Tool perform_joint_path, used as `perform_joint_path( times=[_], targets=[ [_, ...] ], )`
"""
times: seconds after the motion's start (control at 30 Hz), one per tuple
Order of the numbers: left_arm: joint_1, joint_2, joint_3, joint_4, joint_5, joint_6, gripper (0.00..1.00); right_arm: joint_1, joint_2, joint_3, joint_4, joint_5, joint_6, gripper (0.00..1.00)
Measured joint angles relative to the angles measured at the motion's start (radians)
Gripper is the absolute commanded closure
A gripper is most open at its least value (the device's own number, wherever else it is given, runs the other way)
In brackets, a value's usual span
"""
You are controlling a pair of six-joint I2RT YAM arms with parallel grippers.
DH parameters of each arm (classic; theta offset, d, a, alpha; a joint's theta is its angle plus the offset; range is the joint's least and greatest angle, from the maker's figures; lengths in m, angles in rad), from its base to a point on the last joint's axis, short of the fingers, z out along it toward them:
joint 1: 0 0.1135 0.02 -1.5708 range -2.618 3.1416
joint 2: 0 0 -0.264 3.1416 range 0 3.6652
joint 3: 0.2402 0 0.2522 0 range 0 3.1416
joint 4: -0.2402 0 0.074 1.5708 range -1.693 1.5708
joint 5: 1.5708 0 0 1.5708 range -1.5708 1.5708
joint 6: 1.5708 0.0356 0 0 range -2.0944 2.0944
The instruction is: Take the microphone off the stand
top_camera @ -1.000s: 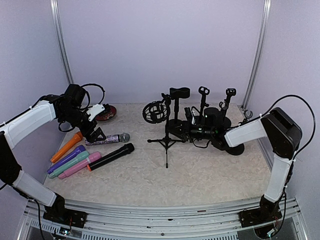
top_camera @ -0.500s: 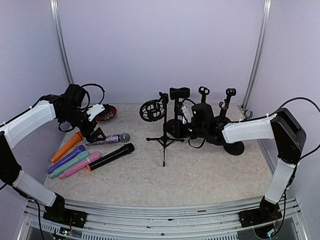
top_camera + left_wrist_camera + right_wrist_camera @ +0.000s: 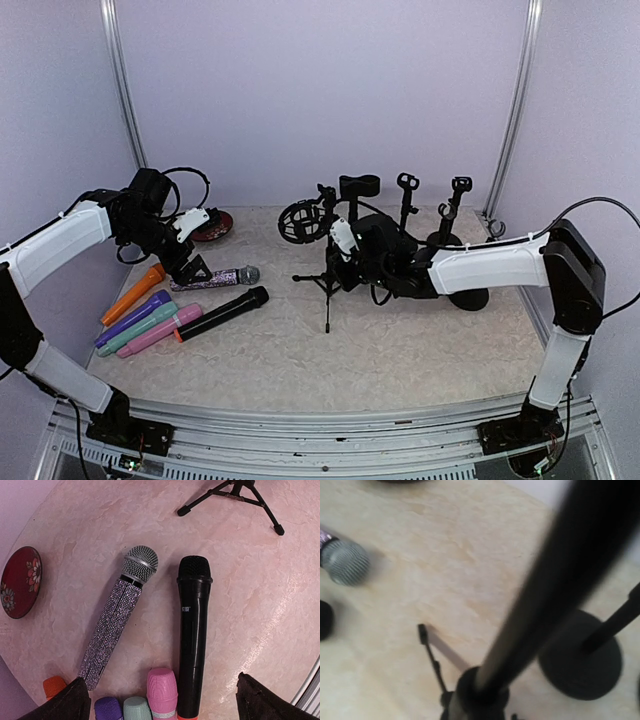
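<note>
Round cradle [image 3: 284, 226] at head of tripod stand [image 3: 327, 285], mid-counter [image 3: 400, 350], empty. Right pincer [image 3: 345, 258] in at stand's pole from the right, below cradle; touching or just beside, cannot tell. Apart or together, cannot tell either: fingers lost in dark cluster from above, out of sight in own wrist view. That view mostly blurred black pole [image 3: 545, 580] slanting down to hub, one thin leg [image 3: 432, 660] splayed on pale surface, round base [image 3: 580, 665] of another stand just beyond. Three short desk stands [image 3: 407, 200] behind right arm, toward back wall

Left pincer [image 3: 190, 268] hanging over left side of counter, fingers [image 3: 70, 702] spread wide apart, gripping nothing. Directly below, sparkly microphone [image 3: 112, 635] and black microphone [image 3: 192, 640] lying side by side, near but not touching, heads toward tripod feet. Closer in, heads of pink microphone [image 3: 161, 692], teal microphone [image 3: 137, 707], purple microphone [image 3: 109, 707] and orange microphone [image 3: 54, 685] in a row. Red flowered dish [image 3: 20, 582] off beside sparkly microphone, well apart, toward back left corner
</note>
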Motion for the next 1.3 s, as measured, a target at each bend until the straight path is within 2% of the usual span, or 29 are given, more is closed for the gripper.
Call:
perform_joint_path(
  times=[0.03, 0.17, 0.23, 0.33, 0.4, 0.47, 0.67, 0.77, 0.97, 1.3],
  targets=[
    [0.0, 0.0, 0.0, 0.0, 0.0, 0.0, 0.01, 0.005, 0.002, 0.001, 0.0, 0.021, -0.019, 0.9],
    [0.0, 0.0, 0.001, -0.002, 0.0, 0.0, 0.01, 0.016, 0.003, 0.001, -0.002, 0.079, -0.085, 0.46],
    [0.0, 0.0, 0.005, -0.006, -0.001, 0.0, 0.01, 0.016, 0.003, -0.003, -0.013, 0.082, -0.082, 0.34],
    [0.0, 0.0, 0.011, -0.007, -0.002, 0.0, 0.01, 0.007, -0.014, -0.029, -0.014, 0.041, -0.045, 0.24],
    [0.0, 0.0, 0.012, -0.009, -0.003, 0.0, 0.01, -0.006, -0.055, -0.068, -0.006, -0.017, 0.001, 0.23],
    [0.0, 0.0, 0.012, -0.012, -0.003, 0.0, 0.01, -0.035, -0.111, -0.111, 0.011, -0.1, 0.061, 0.27],
    [0.003, 0.0, 0.013, -0.014, -0.006, 0.0, 0.01, -0.212, -0.217, -0.194, 0.129, -0.397, 0.385, 0.35],
    [0.007, 0.0, 0.014, -0.014, -0.008, 0.0, 0.01, -0.261, -0.185, -0.193, 0.167, -0.518, 0.549, 0.39],
    [0.008, 0.0, 0.024, -0.013, -0.008, 0.0, 0.01, -0.266, -0.032, -0.191, 0.3, -0.77, 0.823, 0.44],
    [0.01, -0.001, 0.024, -0.014, -0.01, 0.0, 0.01, -0.269, 0.079, -0.132, 0.42, -0.912, 1.006, 0.56]
  ],
)
